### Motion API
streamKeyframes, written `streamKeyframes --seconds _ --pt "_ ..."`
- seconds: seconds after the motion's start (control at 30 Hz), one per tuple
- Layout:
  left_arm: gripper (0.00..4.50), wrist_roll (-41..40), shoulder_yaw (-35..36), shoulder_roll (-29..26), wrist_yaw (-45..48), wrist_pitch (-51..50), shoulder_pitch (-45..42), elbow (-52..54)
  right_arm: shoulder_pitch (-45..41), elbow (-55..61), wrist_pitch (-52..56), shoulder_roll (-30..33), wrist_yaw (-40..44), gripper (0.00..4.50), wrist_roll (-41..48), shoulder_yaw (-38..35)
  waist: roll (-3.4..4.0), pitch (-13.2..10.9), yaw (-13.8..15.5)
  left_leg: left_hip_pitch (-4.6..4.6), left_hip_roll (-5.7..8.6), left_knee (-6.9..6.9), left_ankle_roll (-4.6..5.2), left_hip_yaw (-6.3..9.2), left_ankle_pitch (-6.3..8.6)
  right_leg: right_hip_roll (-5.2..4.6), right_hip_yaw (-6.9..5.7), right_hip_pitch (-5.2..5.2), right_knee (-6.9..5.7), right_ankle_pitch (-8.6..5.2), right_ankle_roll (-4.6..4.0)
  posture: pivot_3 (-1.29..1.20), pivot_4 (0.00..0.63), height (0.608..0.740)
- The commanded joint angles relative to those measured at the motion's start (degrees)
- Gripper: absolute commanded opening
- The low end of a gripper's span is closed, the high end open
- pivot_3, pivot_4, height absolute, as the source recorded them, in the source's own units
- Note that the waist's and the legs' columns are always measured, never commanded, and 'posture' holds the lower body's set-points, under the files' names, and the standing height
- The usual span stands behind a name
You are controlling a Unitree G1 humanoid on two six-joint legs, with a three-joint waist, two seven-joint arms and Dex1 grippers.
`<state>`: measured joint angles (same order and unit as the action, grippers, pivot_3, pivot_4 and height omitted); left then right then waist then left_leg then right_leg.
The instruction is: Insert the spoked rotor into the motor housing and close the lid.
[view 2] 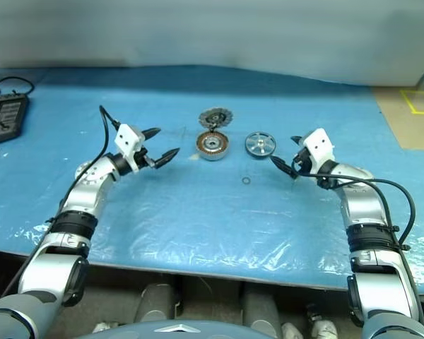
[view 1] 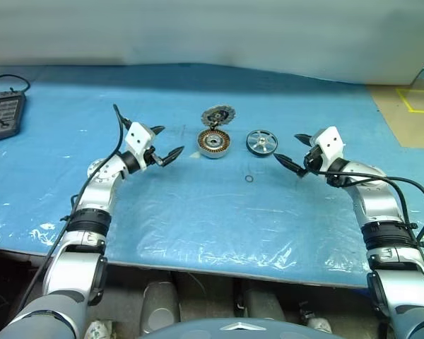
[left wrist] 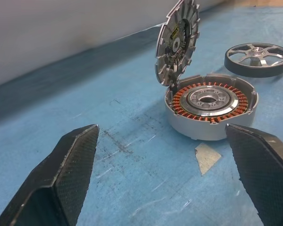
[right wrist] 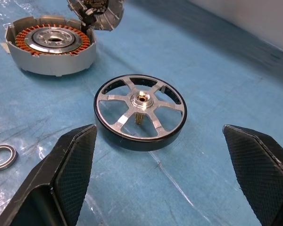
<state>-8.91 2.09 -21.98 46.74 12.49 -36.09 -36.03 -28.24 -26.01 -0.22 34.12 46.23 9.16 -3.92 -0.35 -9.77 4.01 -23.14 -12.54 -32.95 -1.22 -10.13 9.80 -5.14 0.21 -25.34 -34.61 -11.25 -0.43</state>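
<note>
1. From the head camera I see the motor housing [view 1: 213, 144] just above the middle of the frame on the blue table cover [view 1: 198, 212], its toothed lid [view 1: 215, 115] tipped up behind it. The spoked rotor [view 1: 261, 142] lies flat just right of it, apart from it. A small ring [view 1: 249, 178] sits lower, near centre. The left gripper [view 1: 166, 145] hovers mid-left, spread wide and holding nothing; the right gripper [view 1: 295, 151] hovers mid-right, equally wide and bare. A black controller [view 1: 5, 114] rests at the upper left edge
2. My left wrist camera adds the housing's copper windings [left wrist: 210, 104] around a silver hub, right of centre, the lid standing hinged at its rim, and a scrap of tape [left wrist: 207, 157] on the cover before it
3. My right wrist camera puts the rotor's six spokes and brass centre at mid-frame between the parted fingers [right wrist: 66, 169], with the small ring at the left edge
</note>
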Motion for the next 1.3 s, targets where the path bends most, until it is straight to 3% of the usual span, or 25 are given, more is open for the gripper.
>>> streamKeyframes --seconds 0.03,0.43,0.6,0.7,0.9,1.07,1.3 --pt "4.50 -0.39 0.45 -0.56 0.15 0.31 -0.63 1.01 0.06 2.33 -0.07 0.41 -0.13 4.46 1.10 -1.51 0.00 0.00 0.01 0.00 0.00 0.00 0.00 0.00 0.00 0.00 0.00 0.00 0.00 0.00 0.00 0.00 0.150 0.740" --pt "4.50 0.64 -1.07 -0.99 2.88 0.75 -3.40 -1.44 -2.72 -0.35 -0.96 -0.89 -0.74 4.46 0.44 -0.79 0.00 0.00 0.02 0.01 0.00 0.00 0.00 0.00 0.00 0.00 0.00 0.00 -0.02 0.00 0.00 0.00 0.150 0.740" --pt "4.50 5.28 -9.04 -5.92 19.93 4.09 -12.17 -6.89 -3.66 -1.94 -2.26 -2.59 -1.27 4.46 -0.06 -0.26 -0.01 -0.01 0.19 0.00 -0.01 -0.01 -0.01 0.01 -0.01 0.00 0.00 0.00 -0.04 0.00 0.00 0.00 0.150 0.740" --pt "4.50 8.87 -13.69 -8.46 30.78 9.67 -21.68 -14.08 -3.85 -2.31 -2.76 -3.30 -1.64 4.46 -0.25 -0.26 -0.01 -0.03 0.42 -0.04 -0.01 0.01 -0.19 0.01 -0.12 0.00 0.00 -0.02 -0.02 0.00 -0.01 0.00 0.150 0.740" --pt "4.50 17.39 -21.52 -6.98 43.54 22.93 -38.07 -28.45 -3.59 -2.63 -3.94 -4.40 -2.78 4.46 -0.50 -0.20 -0.02 -0.04 0.76 0.00 0.05 0.04 -0.22 -0.01 -0.13 -0.03 0.00 -0.01 -0.03 0.00 -0.02 0.00 0.150 0.740" --pt "4.50 25.53 -26.74 -1.36 42.24 29.93 -46.77 -36.04 -3.01 -1.62 -3.91 -3.88 -3.98 4.46 -0.23 -1.30 -0.06 -0.06 1.60 -0.02 0.04 0.04 -0.22 0.00 -0.13 -0.04 -0.01 0.00 -0.03 -0.01 -0.03 0.00 0.150 0.740" --pt "4.50 41.69 -36.46 4.59 20.33 29.62 -52.46 -41.05 -1.40 2.75 -1.87 -0.34 -4.24 4.46 1.04 -3.37 -0.10 -0.09 1.74 -0.09 0.05 -0.03 -0.22 0.05 -0.14 -0.05 -0.03 0.00 -0.07 -0.01 -0.02 0.00 0.150 0.740"
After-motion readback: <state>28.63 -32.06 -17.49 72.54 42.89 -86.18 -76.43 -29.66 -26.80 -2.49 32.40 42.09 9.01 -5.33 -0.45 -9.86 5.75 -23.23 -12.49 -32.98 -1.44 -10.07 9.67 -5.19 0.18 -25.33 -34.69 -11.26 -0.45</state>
